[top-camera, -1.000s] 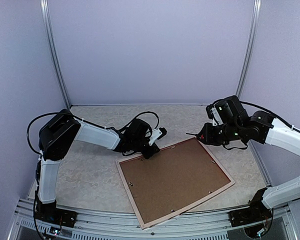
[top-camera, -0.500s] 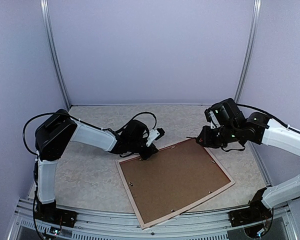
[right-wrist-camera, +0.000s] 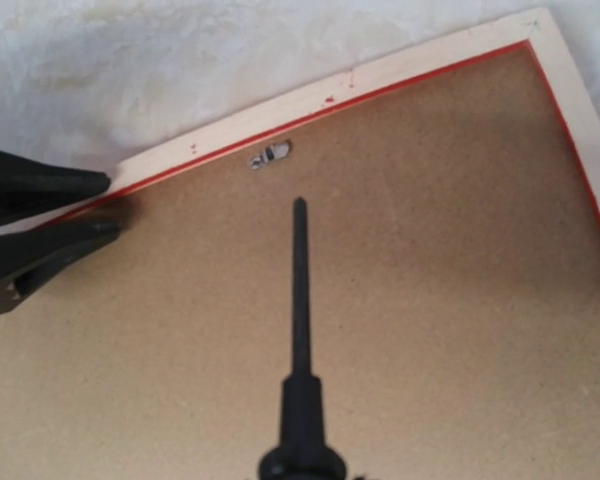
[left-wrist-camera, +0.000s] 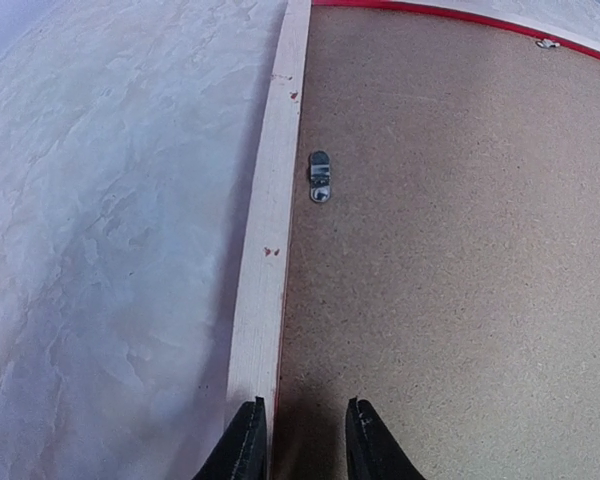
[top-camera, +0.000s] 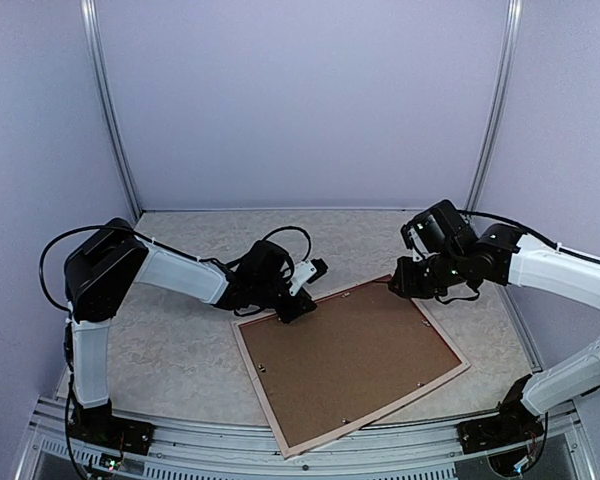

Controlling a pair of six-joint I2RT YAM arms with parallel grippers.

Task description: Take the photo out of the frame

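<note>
Screwdriver (right-wrist-camera: 299,300) sat tight in my right gripper (top-camera: 404,282), its tip just short of a little metal clip (right-wrist-camera: 269,156) near the top of the wrist view. My left gripper (left-wrist-camera: 302,445), fingers a little apart, held nothing and sat over the frame (left-wrist-camera: 270,200) rim. The frame lay face down, low in the middle of the top view. The brown backing board (top-camera: 355,350) was still in, hiding the photo. I judged most of the job was left.

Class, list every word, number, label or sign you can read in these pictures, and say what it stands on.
None: no readable text on the frame, its brown backing board, the metal clip, the screwdriver or the table.
</note>
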